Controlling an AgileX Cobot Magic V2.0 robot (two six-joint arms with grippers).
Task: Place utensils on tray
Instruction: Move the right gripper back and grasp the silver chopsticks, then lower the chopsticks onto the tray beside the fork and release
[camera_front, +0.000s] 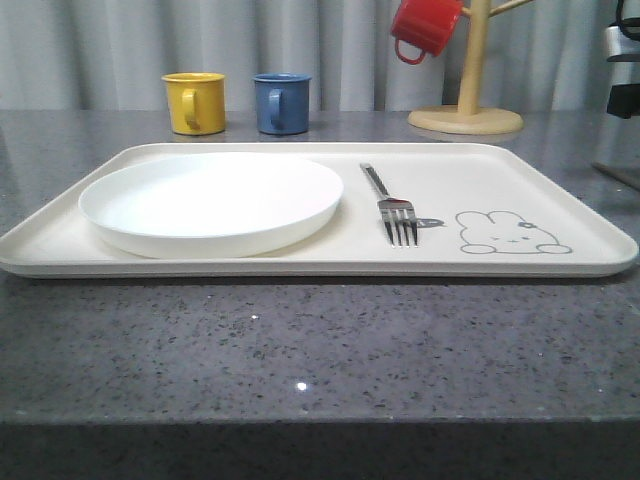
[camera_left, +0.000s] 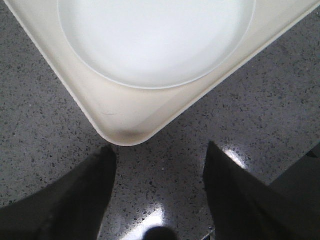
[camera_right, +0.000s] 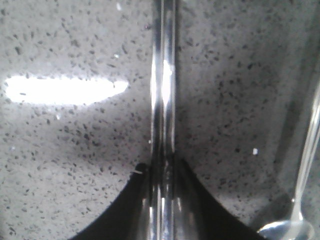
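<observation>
gripping the chopsticks, the right gripper has its dark fingers clenched on the pair, which runs as one slim shiny strip over the speckled grey counter; whether the pair has left the counter is not clear. just beside it lies the spoon, its round bowl close to the fingers. the left gripper hangs released over bare counter, holding nothing, just off the near left corner of the tray. on that tray, the white plate fills the left half, and the fork rests right of it with tines toward the near edge, next to the rabbit drawing. to do this step well, i judge the pair should stay level and together, then go down parallel to the fork, in the open strip beside it, clear of the plate. farther back stand the yellow mug, the blue mug, and the red mug on its wooden stand.
</observation>
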